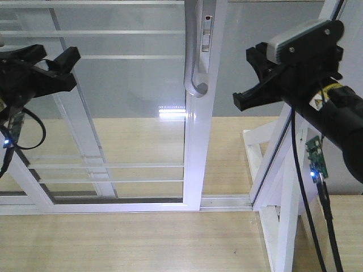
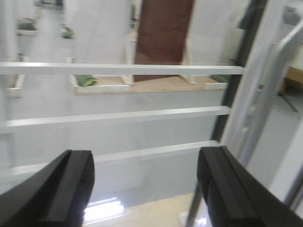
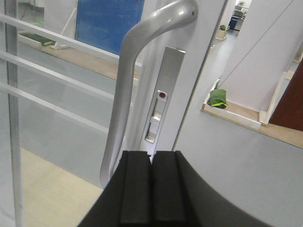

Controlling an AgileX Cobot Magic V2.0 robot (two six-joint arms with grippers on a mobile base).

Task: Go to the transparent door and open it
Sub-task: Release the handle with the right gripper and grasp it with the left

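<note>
Transparent door (image 1: 195, 147) faces the left hand (image 2: 144, 156), spread empty, and right hand (image 3: 151, 158), pinched closed, empty.

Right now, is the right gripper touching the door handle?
Apart. The front view shows open background between the shut right gripper and the grey handle on the transparent door.

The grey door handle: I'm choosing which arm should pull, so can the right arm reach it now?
Probably yes. The handle sits just ahead of the right gripper, slightly left, with nothing between them in the wrist view. The jaws are shut, so they must open first.
</note>
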